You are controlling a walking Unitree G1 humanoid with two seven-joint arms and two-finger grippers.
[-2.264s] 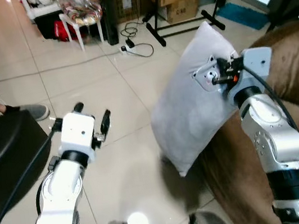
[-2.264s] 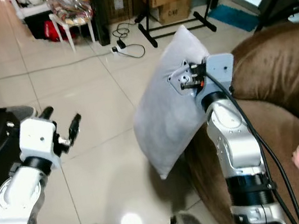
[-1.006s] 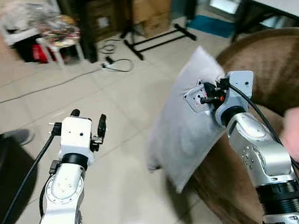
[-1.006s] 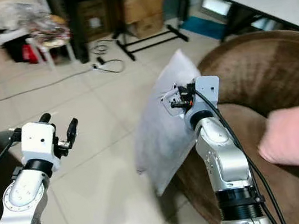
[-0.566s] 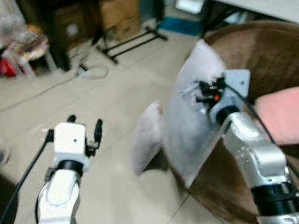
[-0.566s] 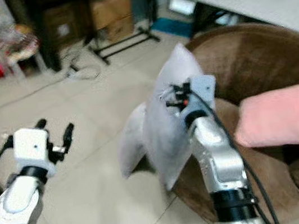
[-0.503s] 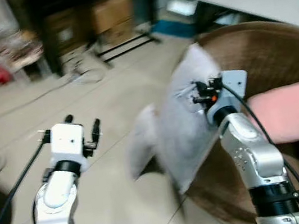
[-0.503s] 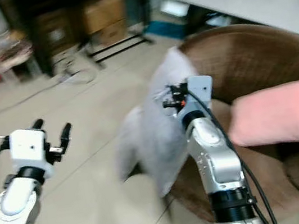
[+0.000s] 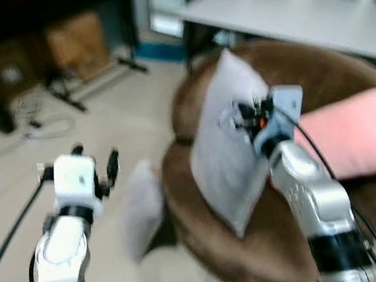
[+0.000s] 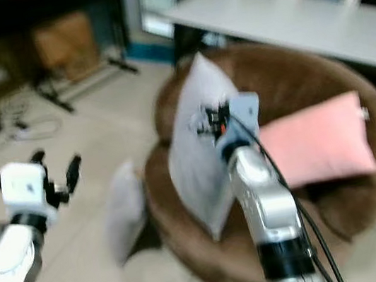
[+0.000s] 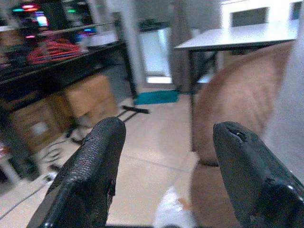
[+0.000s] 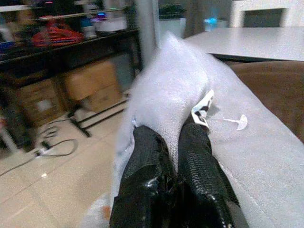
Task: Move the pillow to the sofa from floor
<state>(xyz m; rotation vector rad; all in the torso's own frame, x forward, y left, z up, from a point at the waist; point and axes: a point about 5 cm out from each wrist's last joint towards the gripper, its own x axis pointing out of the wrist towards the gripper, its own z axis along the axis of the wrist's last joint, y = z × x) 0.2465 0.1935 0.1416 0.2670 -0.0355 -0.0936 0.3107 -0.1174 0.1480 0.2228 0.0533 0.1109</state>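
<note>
A grey pillow [image 9: 228,156] hangs upright over the front part of the round brown sofa [image 9: 372,219], its lower corner down near the seat. My right gripper [image 9: 243,113] is shut on the fabric of its upper face; in the right wrist view both black fingers [image 12: 147,161] pinch the pillow [image 12: 190,80]. My left gripper [image 9: 95,166] is held open over the tiled floor, left of the sofa, nothing between its fingers [image 11: 95,171]. A second grey pillow [image 9: 141,207] lies on the floor against the sofa's left side.
A pink pillow [image 9: 350,135] lies on the sofa seat to the right of the grey one. A white table [image 9: 297,16] stands behind the sofa. Cardboard boxes [image 9: 74,31] and cables [image 9: 46,124] are at the far left on the floor.
The camera has swung right, so the sofa now sits in the middle. The held pillow has gone from beside the sofa's edge to over its seat. The picture is blurred.
</note>
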